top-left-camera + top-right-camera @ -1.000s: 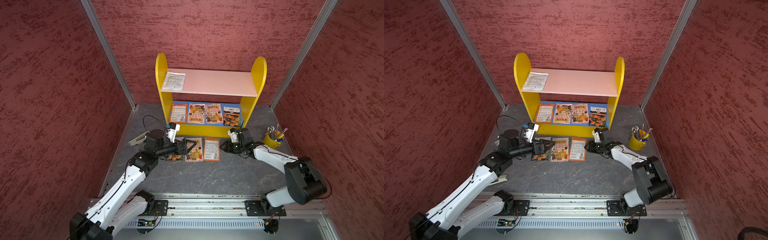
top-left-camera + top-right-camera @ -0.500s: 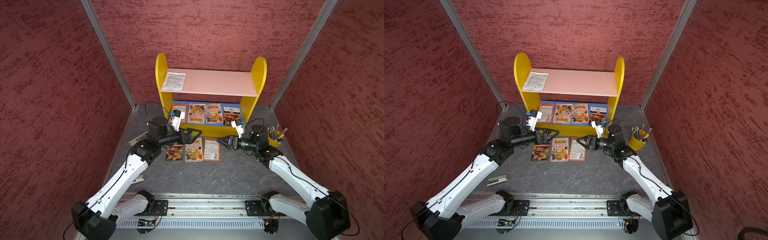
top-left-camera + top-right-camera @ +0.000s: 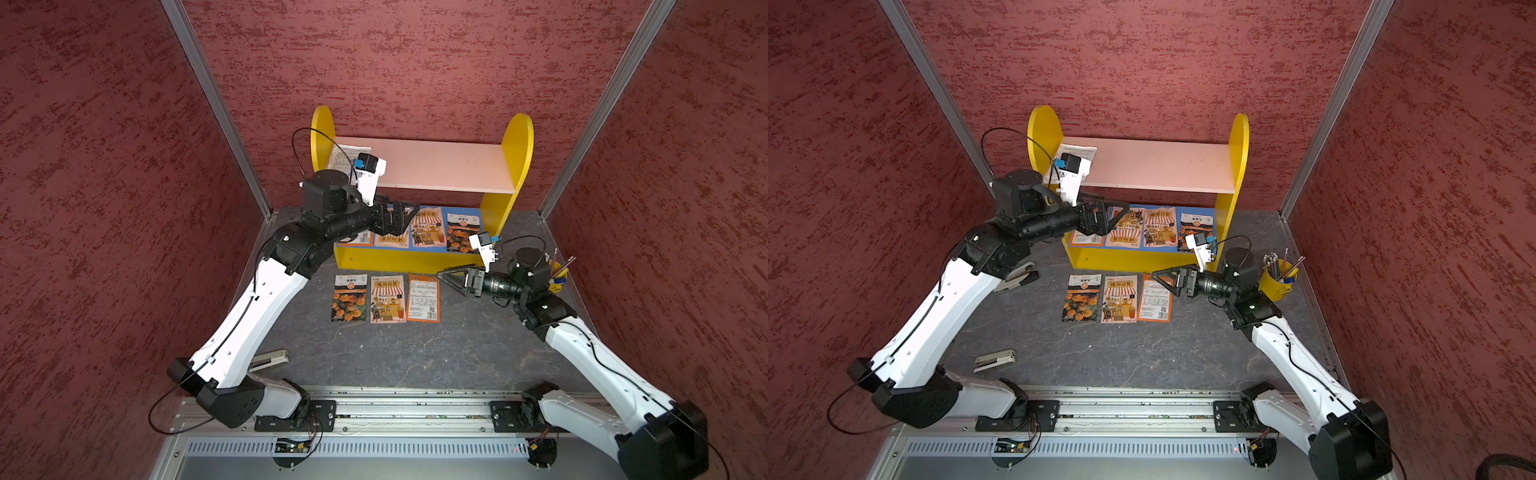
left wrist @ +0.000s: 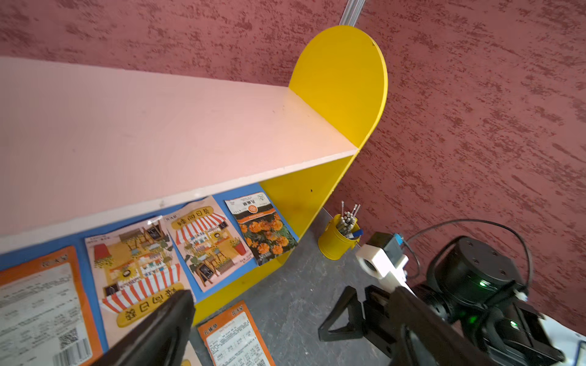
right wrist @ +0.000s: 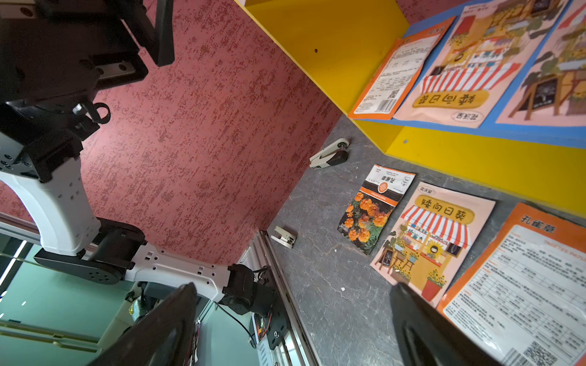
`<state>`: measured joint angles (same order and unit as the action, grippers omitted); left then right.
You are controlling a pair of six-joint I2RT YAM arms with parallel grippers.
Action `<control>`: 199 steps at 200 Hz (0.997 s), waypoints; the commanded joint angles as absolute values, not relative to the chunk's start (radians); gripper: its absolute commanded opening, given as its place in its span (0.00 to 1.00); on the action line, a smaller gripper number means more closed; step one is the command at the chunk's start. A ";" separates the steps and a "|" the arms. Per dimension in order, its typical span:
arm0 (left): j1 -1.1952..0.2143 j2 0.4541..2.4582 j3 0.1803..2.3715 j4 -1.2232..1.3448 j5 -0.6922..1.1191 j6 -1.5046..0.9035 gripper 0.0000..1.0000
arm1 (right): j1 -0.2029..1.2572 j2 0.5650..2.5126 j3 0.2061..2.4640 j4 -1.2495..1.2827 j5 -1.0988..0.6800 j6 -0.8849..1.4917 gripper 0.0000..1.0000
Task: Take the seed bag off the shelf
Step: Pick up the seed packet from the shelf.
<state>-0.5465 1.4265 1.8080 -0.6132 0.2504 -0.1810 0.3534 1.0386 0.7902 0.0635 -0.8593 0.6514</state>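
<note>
Top views both show one shelf [image 3: 517,141] against the back wall, yellow-sided, with a pink upper board and a blue lower one. Two arms reach in. The left gripper [image 3: 1117,219] hangs in front of the lower board over its leftmost packets, jaws spread wide and empty. A second ago it was down over the floor row. The right gripper [image 3: 449,280] is also spread wide and holds nothing, hovering just beside the orange floor bag [image 3: 423,297]. A second ago it sat low at that bag with narrower jaws, and it has since lifted and drawn back.

Four seed bags [image 3: 428,226] lie side by side on the lower board. Three floor bags [image 3: 387,299] lie in a row before the shelf, unmoved. One pale packet [image 3: 1081,150] lies at the upper board's left end. Two staplers [image 3: 994,360] lie on the floor. One yellow cup [image 3: 1273,284] of pencils stands by the right panel.

The striped-awning bags read "矮向日葵", and the orange floor bag reads "孔雀草".
</note>
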 commanded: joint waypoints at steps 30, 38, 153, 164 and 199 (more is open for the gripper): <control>-0.548 1.561 1.995 -0.684 -0.064 -0.002 1.00 | 0.396 1.019 0.831 0.076 -0.784 0.628 0.98; -0.546 1.584 2.023 -0.688 -0.084 0.013 1.00 | 0.405 1.020 0.835 0.072 -0.772 0.626 0.99; -0.349 1.840 2.354 -0.784 -0.049 0.028 1.00 | 0.546 1.105 0.887 0.035 -0.625 0.575 0.98; -0.341 1.863 2.387 -0.802 -0.048 0.035 1.00 | 0.553 1.111 0.890 0.035 -0.619 0.573 0.98; -0.317 1.917 2.455 -0.845 -0.024 0.033 1.00 | 0.566 1.122 0.899 0.023 -0.603 0.564 0.98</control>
<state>-0.3298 1.8847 2.4107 -0.7959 -0.0566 0.0174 0.5552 1.1179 0.8528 0.0242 -0.6395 0.5896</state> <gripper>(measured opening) 0.996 0.984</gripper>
